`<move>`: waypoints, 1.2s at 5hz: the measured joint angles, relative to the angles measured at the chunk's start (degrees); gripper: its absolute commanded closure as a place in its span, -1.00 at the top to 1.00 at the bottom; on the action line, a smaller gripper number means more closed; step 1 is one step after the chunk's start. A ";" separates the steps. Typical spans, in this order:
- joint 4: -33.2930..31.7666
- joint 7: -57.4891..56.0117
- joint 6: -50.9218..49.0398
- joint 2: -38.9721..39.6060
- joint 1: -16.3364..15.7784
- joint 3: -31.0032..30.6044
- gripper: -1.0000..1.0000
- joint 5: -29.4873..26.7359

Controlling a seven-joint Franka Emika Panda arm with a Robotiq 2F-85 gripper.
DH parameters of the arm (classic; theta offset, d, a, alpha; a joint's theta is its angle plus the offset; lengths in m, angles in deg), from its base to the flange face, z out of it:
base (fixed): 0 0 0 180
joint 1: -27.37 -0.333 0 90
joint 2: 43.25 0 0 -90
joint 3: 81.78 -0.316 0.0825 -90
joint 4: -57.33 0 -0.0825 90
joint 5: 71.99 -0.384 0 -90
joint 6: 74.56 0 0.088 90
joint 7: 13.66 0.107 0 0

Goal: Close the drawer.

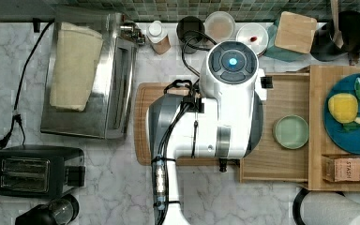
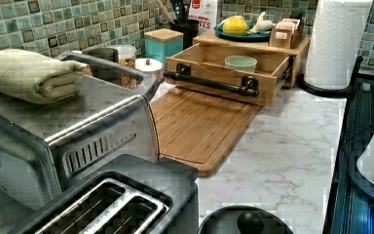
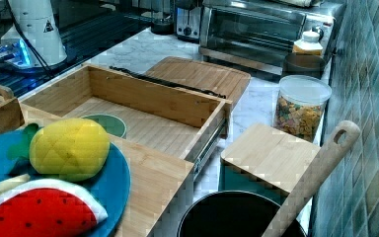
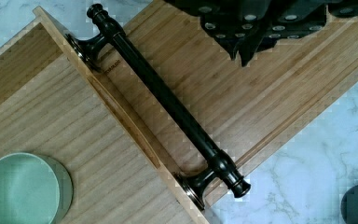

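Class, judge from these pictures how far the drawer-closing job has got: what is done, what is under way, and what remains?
Nothing is done yet: the shallow light-wood drawer stands pulled out over the bamboo cutting board, a pale green bowl inside. Under way: in the wrist view the gripper hangs above the board, apart from the long black bar handle. Left: reach the drawer front and push it fully in.

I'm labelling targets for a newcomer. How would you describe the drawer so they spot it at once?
Find the wooden stand carrying the blue plate of toy fruit. The drawer juts open beneath it, over the flat bamboo cutting board. Unlike the board, it is a box with a black bar handle and holds a green bowl.
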 measured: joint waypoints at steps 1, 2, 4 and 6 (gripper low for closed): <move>-0.22 0.00 -0.03 0.26 0.03 0.00 -1.00 0.00; -1.29 -4.48 2.88 0.10 0.01 0.00 -1.00 -1.89; -5.09 -24.28 11.64 0.01 -0.03 -1.25 -1.00 -2.06; -11.86 -27.83 19.02 0.06 -0.36 -2.90 -1.00 1.66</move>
